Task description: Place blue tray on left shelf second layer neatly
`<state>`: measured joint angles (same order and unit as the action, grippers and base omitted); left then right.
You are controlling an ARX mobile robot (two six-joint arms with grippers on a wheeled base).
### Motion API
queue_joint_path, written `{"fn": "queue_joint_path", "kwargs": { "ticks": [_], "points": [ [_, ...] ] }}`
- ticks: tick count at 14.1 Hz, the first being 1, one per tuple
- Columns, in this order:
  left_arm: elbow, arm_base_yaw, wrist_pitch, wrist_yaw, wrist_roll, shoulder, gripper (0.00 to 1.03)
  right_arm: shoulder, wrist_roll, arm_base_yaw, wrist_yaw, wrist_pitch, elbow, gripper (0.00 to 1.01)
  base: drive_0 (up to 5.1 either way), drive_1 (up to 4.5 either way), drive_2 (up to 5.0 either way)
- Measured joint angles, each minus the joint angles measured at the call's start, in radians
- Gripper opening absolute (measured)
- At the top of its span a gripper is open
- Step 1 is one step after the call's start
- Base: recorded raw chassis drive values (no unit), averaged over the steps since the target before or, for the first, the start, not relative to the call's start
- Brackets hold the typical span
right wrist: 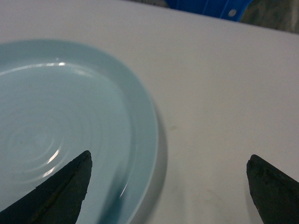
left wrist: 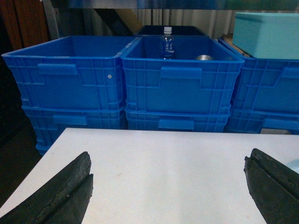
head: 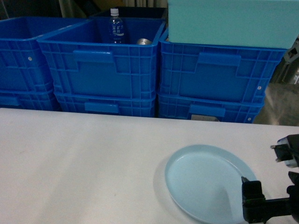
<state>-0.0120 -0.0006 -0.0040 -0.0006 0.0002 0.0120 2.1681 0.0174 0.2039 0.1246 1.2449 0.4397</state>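
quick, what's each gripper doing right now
Left gripper: open, holding nothing, above the white table.
Right gripper: open, holding nothing, fingers straddling the right rim of the blue tray.

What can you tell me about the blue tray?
The blue tray is round, pale sky blue and shallow, with a low raised rim and faint rings in its glossy, plastic-looking middle. It lies flat and empty on the white table, near the right front. The right gripper is open over its rim, one finger above the inside, not visibly touching.
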Motion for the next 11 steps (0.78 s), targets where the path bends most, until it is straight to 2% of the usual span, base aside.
{"fn": "queue_joint_path", "kwargs": {
  "ticks": [3,7,11],
  "points": [
    [0.0,0.0,0.0,0.0,0.0,0.0,0.98,0.027,-0.022,0.034,0.022,-0.001,0.018,0.98,0.0,0.0,0.0],
    [0.0,0.0,0.0,0.0,0.0,0.0,0.98,0.063,-0.053,0.024,0.043,0.005,0.036,0.96,0.0,0.0,0.0],
    [0.0,0.0,0.0,0.0,0.0,0.0,0.98,0.086,-0.092,0.004,0.04,0.028,0.044,0.59,0.0,0.0,0.0]
  ]
}}
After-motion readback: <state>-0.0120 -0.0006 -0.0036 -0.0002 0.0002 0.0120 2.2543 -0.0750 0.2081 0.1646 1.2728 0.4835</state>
